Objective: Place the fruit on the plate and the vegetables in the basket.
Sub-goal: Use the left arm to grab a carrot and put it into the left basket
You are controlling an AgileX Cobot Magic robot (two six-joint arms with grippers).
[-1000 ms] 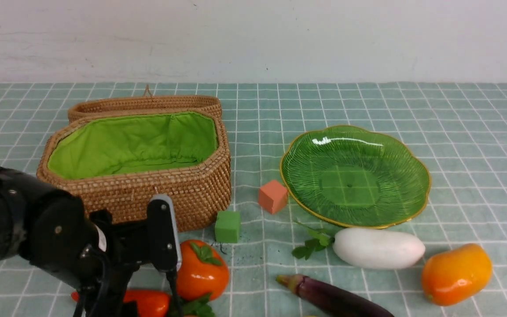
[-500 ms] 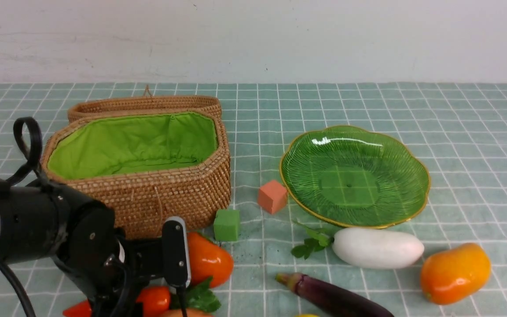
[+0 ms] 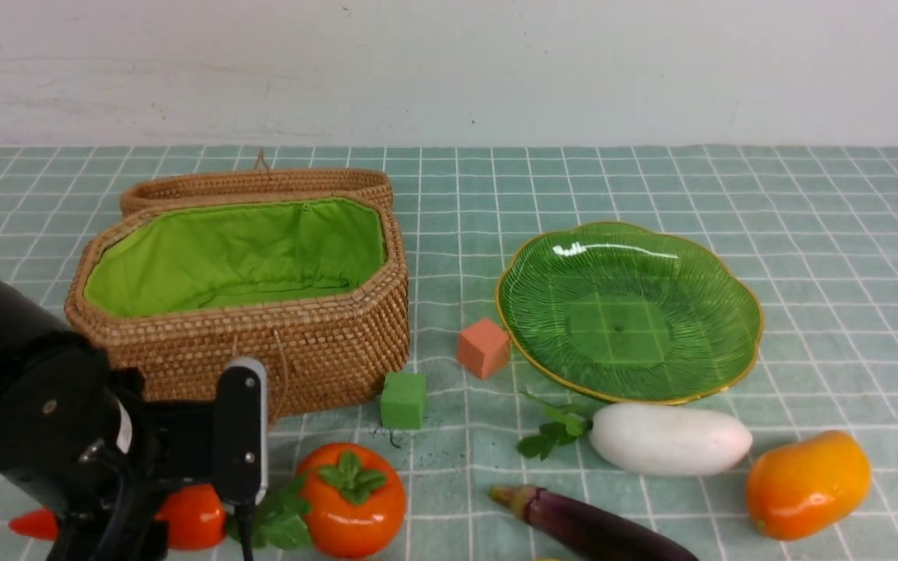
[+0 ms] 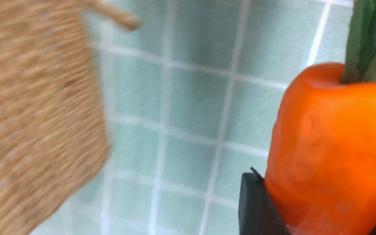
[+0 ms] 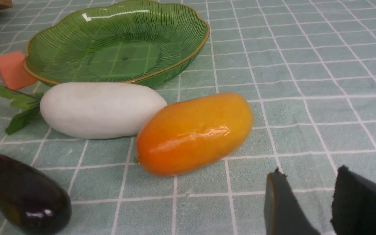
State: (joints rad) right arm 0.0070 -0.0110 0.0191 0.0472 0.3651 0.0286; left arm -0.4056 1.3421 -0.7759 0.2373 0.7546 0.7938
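Left jaws: clamped on the one carrot (image 4: pixel 331 147), with the dark pads (image 4: pixel 256 209) pressing its thick body. In the front view the arm hides the carrot's middle, leaving only its tip and leafy end visible. One persimmon (image 3: pixel 351 499) sits on the bench (image 3: pixel 846 234) just beside these jaws, toward the robot's right. One basket (image 3: pixel 262 343) stands close beyond them and is blurred in the left wrist view. Right jaws: parted with nothing between them, seen only in the right wrist view. One mango (image 5: pixel 194 133) lies near, ahead of them. One radish (image 5: pixel 100 109) lies just beyond the mango, and one plate (image 5: pixel 122 32) beyond that. One eggplant (image 5: pixel 21 192) lies off to their left, cut off by the frame. Cubes, two: the salmon cube (image 3: pixel 483 347) just beside the plate's rim, the green cube (image 3: pixel 403 400) by the basket's near corner.
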